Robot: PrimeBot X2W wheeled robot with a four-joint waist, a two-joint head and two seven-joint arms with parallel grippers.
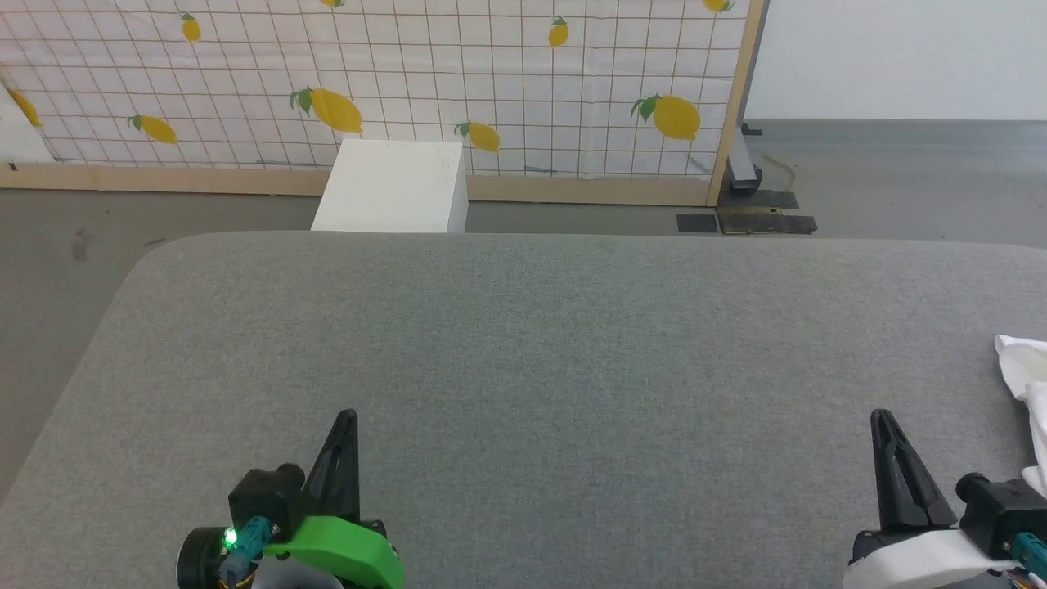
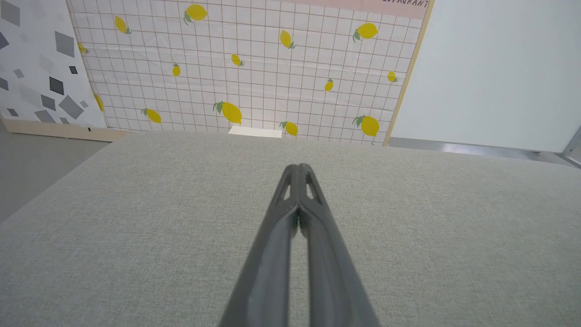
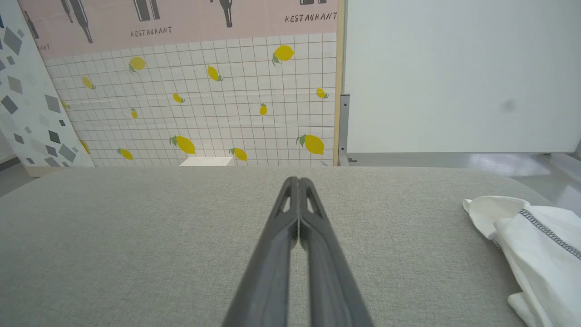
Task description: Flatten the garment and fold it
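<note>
The white garment (image 1: 1029,393) lies bunched at the right edge of the grey padded table (image 1: 523,343), partly cut off by the head view. In the right wrist view the garment (image 3: 535,245) shows a dark zigzag seam and sits to the right of my fingers. My right gripper (image 1: 878,417) is shut, empty, a short way left of the cloth; its tips (image 3: 298,180) press together above bare table. My left gripper (image 1: 349,417) is shut and empty over the table's near left, tips (image 2: 297,167) closed.
A white box (image 1: 393,186) stands on the floor beyond the table's far edge, in front of a lemon-print panel (image 1: 376,82). A dark floor bracket (image 1: 748,217) sits at the panel's right end. Grey floor surrounds the table.
</note>
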